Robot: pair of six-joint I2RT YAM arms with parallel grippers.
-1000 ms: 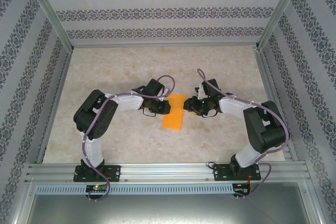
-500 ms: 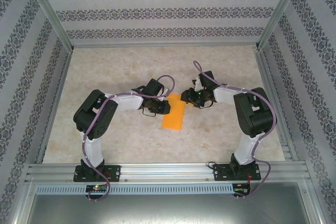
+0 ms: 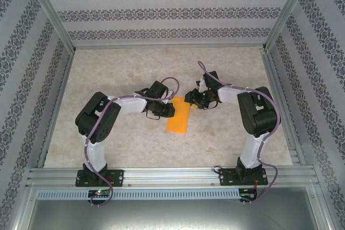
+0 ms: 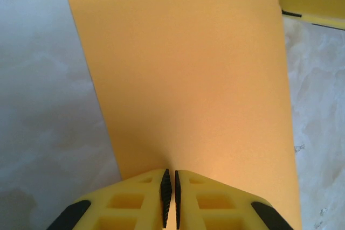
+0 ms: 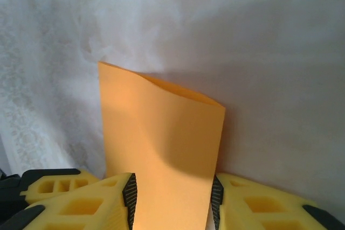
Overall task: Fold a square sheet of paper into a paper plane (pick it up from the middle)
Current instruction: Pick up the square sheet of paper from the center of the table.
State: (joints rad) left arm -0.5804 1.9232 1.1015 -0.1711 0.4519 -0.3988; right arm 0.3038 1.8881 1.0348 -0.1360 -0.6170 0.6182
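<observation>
A pale marbled worktop [image 3: 108, 144] carries a bright orange sheet of paper [image 3: 178, 116], folded to a narrow rectangle, lying about midway between the worktop's left and right edges. The left gripper [image 4: 170, 173] sits at the strip's left long edge, its black pads nearly shut over the paper just inside that edge. The right gripper [image 5: 172, 179] is at the far end of the strip, its jaws apart with the slightly bowed paper spanning the gap between them; I cannot tell whether they press on it
</observation>
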